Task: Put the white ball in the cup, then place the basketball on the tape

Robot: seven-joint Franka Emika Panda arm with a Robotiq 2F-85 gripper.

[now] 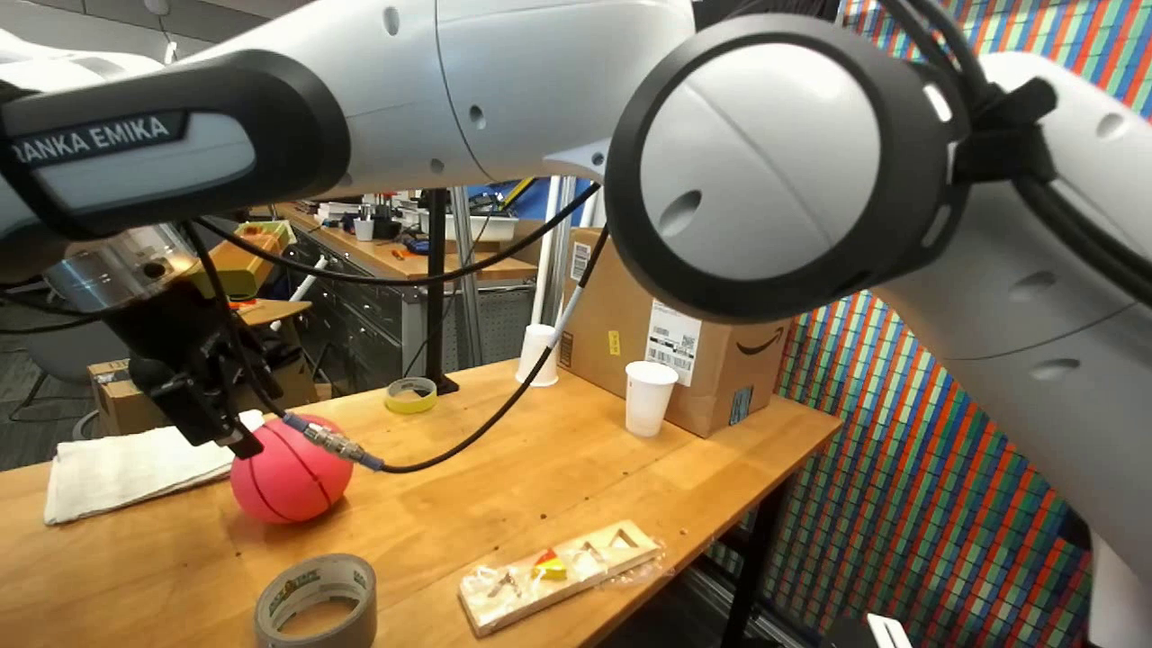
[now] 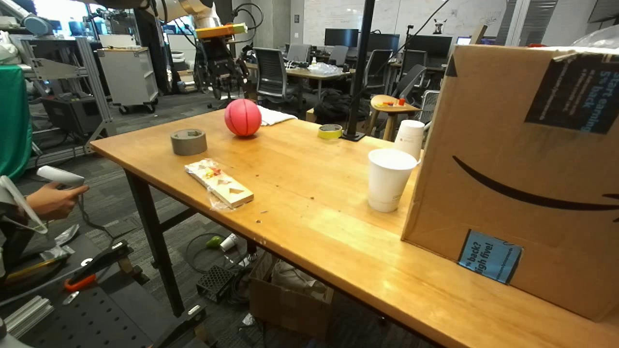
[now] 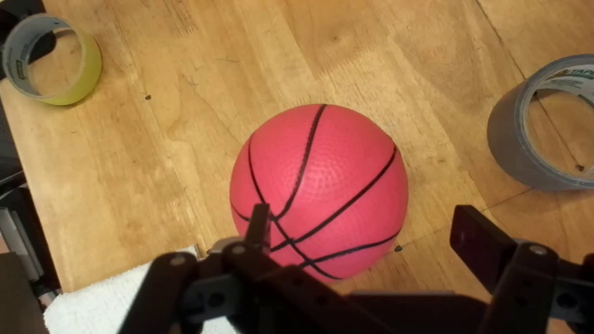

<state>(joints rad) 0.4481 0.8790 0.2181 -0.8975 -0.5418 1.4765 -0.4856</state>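
As the jaws are spread but not yet around the pink ball (image 3: 325, 185), you should probably centre them over it before lowering gently.

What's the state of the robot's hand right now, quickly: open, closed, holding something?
Hand: open, holding nothing; the basketball sits on the table.

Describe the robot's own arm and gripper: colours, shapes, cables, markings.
The Franka Emika arm is rounded and white, with dark grey trim and pale "RANKA EMIKA" lettering. It carries black cables, one with a silver connector. The gripper is black, with angular jaws.
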